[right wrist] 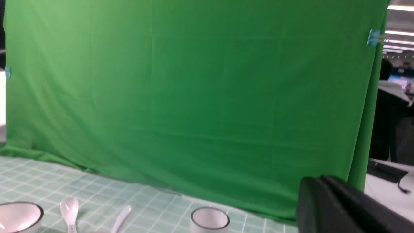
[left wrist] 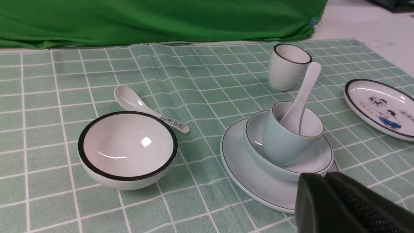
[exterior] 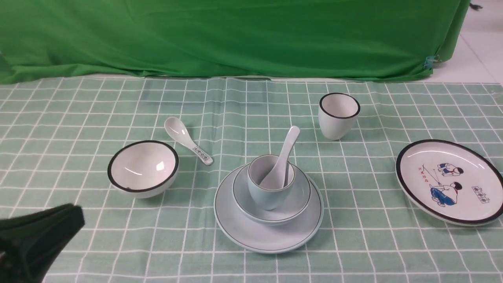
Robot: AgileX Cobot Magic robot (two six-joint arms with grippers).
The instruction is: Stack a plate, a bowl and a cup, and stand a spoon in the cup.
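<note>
The pale blue-green plate (exterior: 251, 232) lies at the table's middle front. On it sits the shallow bowl (exterior: 296, 200), and the small cup (exterior: 267, 196) stands in the bowl. The plain spoon (exterior: 289, 147) stands in the cup, its handle leaning up and back to the right. My left gripper (exterior: 76, 214) is shut and empty, raised at the front left and apart from the stack. In the left wrist view the plate (left wrist: 245, 174), bowl (left wrist: 310, 161), cup (left wrist: 278, 142) and spoon (left wrist: 304, 94) lie just beyond the left gripper (left wrist: 323, 176). My right gripper (right wrist: 318, 179) is shut, empty, raised and facing the green backdrop.
A black-rimmed white bowl (exterior: 143, 167) and a patterned-handle spoon (exterior: 188, 141) lie left of the stack. A black-rimmed white cup (exterior: 338, 116) stands behind it to the right. The cartoon plate (exterior: 450, 181) lies at the far right. A green backdrop (exterior: 235, 35) closes the far edge.
</note>
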